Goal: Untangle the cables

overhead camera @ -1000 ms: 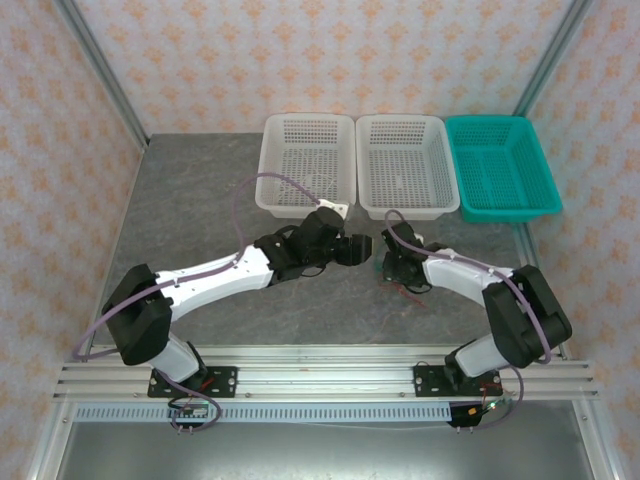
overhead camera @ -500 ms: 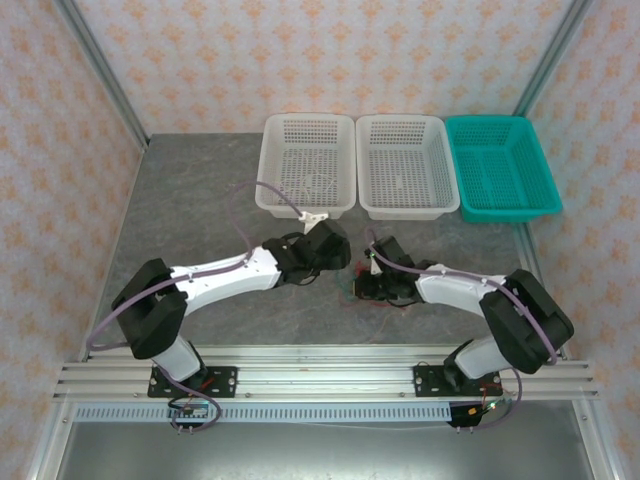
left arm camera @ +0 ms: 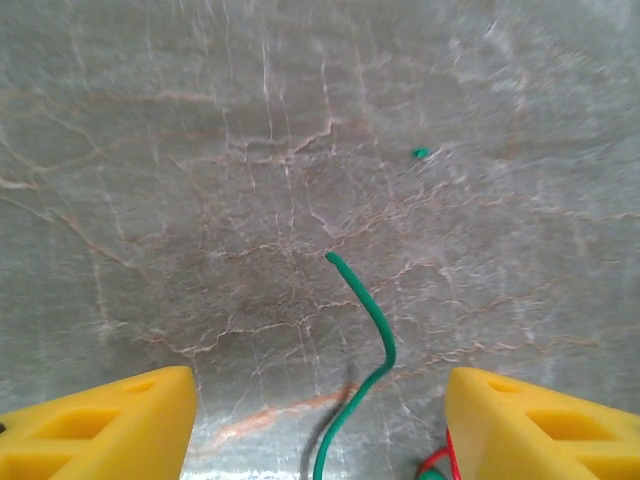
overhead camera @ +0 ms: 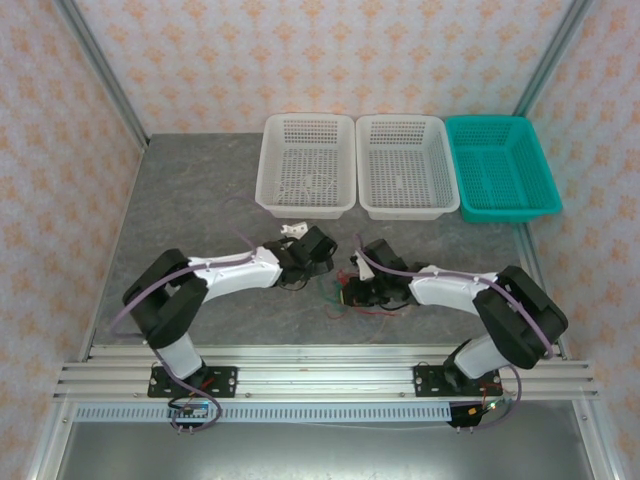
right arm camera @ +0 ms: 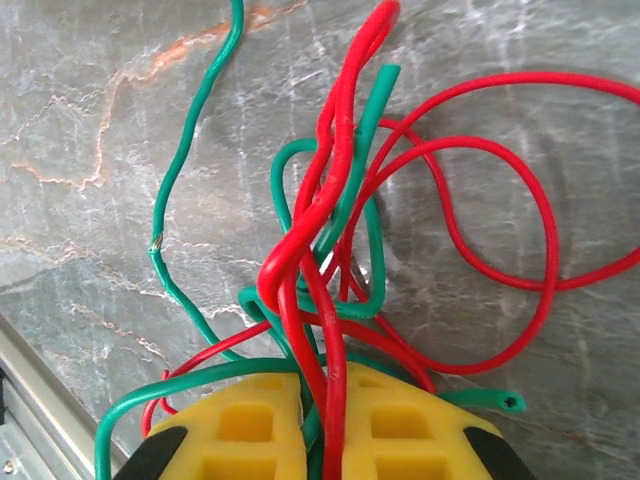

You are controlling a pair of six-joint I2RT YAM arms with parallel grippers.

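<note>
Cables [right arm camera: 335, 150], red and green, lie in a knot on the counter [left arm camera: 200, 150] between the two arms. Right jaws are pinched shut on red strands. Left jaws are open, holding nothing, with a loose green end [left arm camera: 375, 320] curving up between them.

Tangled cables [overhead camera: 345, 299] clutter table [overhead camera: 195, 200] centre; left side open; baskets [overhead camera: 305, 208] line far edge

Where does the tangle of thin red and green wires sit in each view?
Top external: tangle of thin red and green wires, just below centre.
Left wrist: one green strand rising from the bottom edge, red bit lower right.
Right wrist: centre, pinched in the right hand.
Shared landmark: grey marbled tabletop.
</note>
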